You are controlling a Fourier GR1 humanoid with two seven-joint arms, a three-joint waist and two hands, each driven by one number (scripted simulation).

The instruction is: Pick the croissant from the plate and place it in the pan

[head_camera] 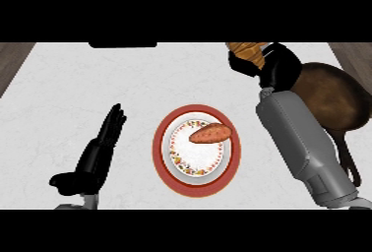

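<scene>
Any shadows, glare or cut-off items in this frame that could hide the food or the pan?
Head view: light is even, no glare on the plate; no strong shadows show on the counter. The right hand curls round the croissant, cut by the top band; its forearm hides part of the pan. The left hand rests open. The sweet potato lies unobstructed.

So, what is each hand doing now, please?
Left hand: open, fingers straight, holding nothing, left of the plate.
Right hand: shut on the croissant, by the pan.
</scene>
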